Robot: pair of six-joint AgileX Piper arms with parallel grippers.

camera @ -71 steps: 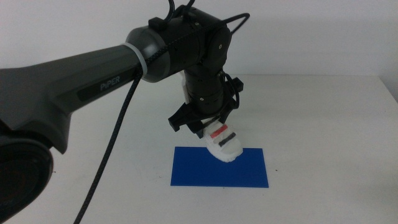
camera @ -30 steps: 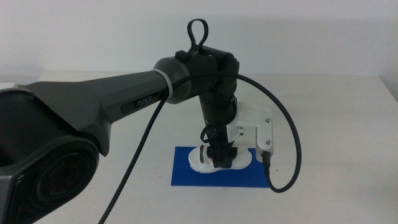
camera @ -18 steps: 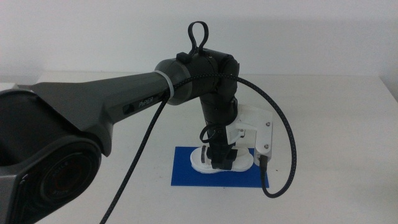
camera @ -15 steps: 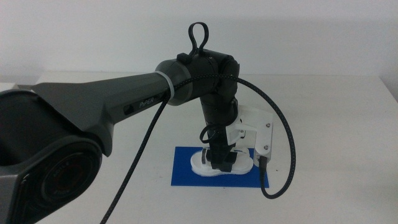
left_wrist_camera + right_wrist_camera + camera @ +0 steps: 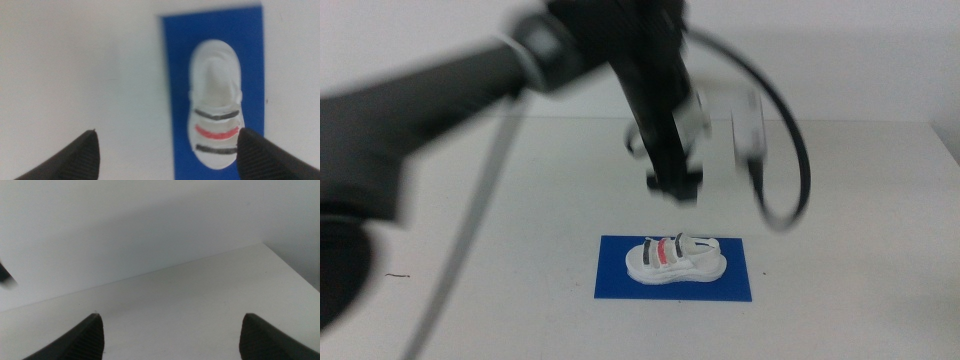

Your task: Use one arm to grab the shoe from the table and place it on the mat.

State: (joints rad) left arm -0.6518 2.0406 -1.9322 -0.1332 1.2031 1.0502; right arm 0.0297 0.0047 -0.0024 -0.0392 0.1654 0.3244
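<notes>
White table (image 5: 860,200), shoe (image 5: 675,258) lengthwise on mat (image 5: 620,285)

A plain pale wall (image 5: 880,60) is being shown behind the far edge of the table (image 5: 860,180), and in the right wrist view it is being seen as a flat grey surface meeting that same edge. A small, thin reddish-brown speck (image 5: 395,274) is being seen lying on the white top near the middle view's left side, well apart from everything else.
</notes>
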